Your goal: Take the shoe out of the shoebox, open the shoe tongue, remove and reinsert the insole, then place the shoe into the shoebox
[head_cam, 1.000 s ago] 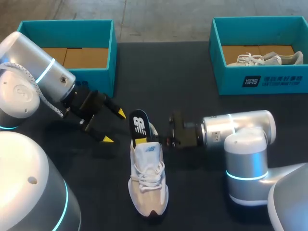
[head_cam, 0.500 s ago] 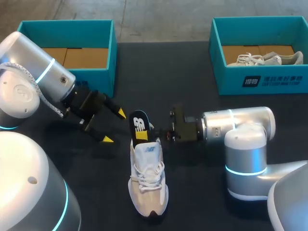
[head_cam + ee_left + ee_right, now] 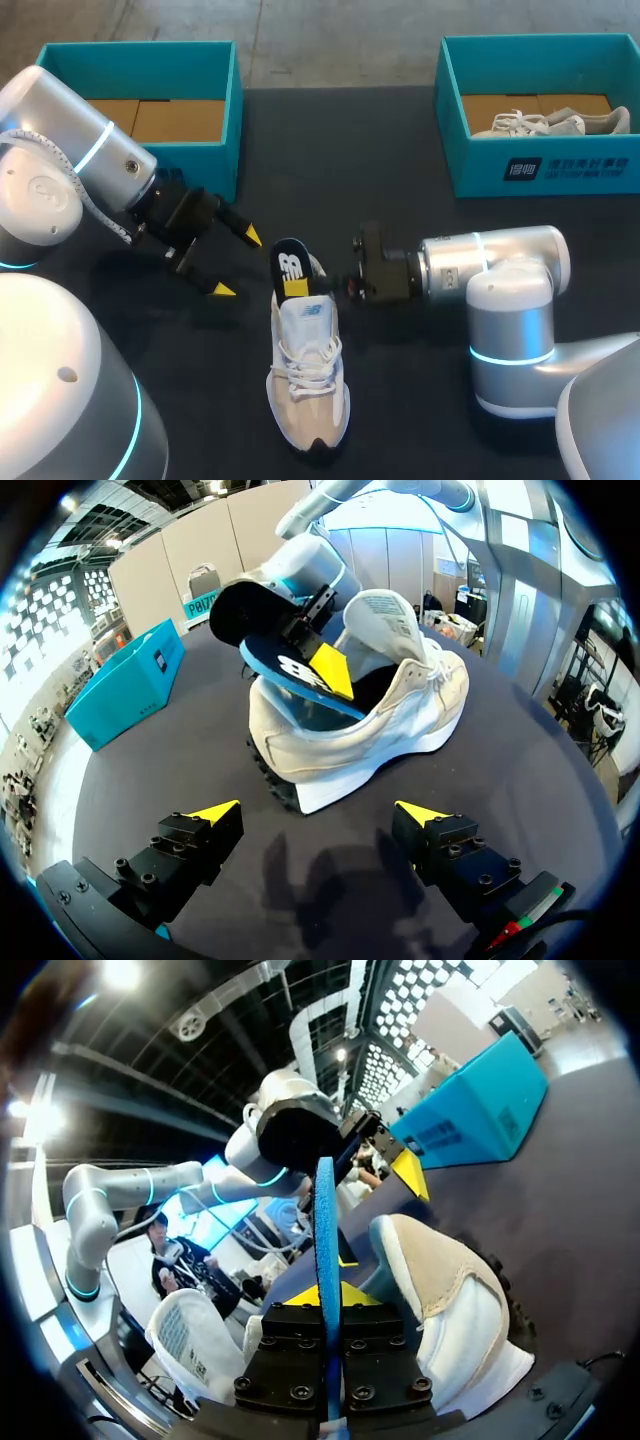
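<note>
White shoe (image 3: 308, 375) lies near the bench's (image 3: 400, 150) front edge, insole (image 3: 290, 270) jutting from its heel, apparently pinched by right gripper (image 3: 345, 283). Left wrist: left gripper (image 3: 318, 815) spread wide, short of the shoe. Right wrist: fingers (image 3: 372, 1352) clamp the insole's edge.

Your table (image 3: 400, 150) looked matt black and smooth, with no glare. The shoe (image 3: 305, 380) showed off-white mesh and suede-like panels, woven laces and a ridged rubbery sole. The insole (image 3: 290, 272) was a thin dark blue sheet with a smooth printed top. Your right gripper (image 3: 328, 1298) had matt black finger blocks with bolt heads. Your right arm (image 3: 500, 262) and left arm (image 3: 60, 120) wore glossy silver shells. The 11 o'clock shoebox (image 3: 140, 60) and the 1 o'clock shoebox (image 3: 540, 170) were matt teal card, with raw brown card inside.
</note>
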Robot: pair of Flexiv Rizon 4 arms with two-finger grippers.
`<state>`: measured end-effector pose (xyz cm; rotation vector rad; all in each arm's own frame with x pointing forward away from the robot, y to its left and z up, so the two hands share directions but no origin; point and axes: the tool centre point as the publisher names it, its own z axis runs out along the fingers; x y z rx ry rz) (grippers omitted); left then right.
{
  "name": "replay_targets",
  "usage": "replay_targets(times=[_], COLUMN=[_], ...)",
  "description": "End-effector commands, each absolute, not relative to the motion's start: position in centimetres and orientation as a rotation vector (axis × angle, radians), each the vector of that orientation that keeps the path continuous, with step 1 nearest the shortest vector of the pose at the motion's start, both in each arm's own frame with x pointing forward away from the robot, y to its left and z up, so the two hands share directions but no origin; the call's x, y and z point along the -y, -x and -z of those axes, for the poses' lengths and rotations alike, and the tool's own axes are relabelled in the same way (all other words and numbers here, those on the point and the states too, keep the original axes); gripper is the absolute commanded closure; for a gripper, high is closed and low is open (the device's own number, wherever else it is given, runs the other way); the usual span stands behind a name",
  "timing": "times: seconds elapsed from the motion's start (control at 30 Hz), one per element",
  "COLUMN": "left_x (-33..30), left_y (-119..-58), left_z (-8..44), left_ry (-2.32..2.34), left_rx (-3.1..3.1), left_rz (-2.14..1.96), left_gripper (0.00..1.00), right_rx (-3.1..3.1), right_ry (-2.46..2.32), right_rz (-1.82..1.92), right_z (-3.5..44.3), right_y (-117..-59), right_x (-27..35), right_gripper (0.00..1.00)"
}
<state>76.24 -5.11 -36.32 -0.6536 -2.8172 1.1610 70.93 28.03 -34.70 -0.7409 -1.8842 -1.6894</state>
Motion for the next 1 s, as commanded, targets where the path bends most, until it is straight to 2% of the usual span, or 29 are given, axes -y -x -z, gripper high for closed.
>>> replay_targets(times=[0.03,0.77,0.83,0.9,1.0], left_x=[5.1,5.1,5.1,5.1,5.1], left_y=[-76.2,-76.2,-76.2,-76.2,-76.2], left_z=[36.2,36.2,36.2,36.2,36.2], left_ry=[0.654,0.654,0.654,0.654,0.654], left_rx=[2.819,2.819,2.819,2.819,2.819], left_rz=[-1.155,-1.155,-1.155,-1.155,-1.155], left_gripper=[0.00,0.00,0.00,0.00,0.00], right_rx=[1.878,1.870,1.872,1.875,1.882], right_ry=[0.764,0.838,0.833,0.827,0.818], right_rz=[1.665,1.593,1.602,1.611,1.624], right_z=[35.3,35.8,35.6,35.5,35.1], right_y=[-70.2,-68.3,-68.4,-68.6,-68.9], right_x=[-28.2,-28.3,-28.3,-28.3,-28.4], right_gripper=[1.00,1.00,0.81,0.78,0.78])
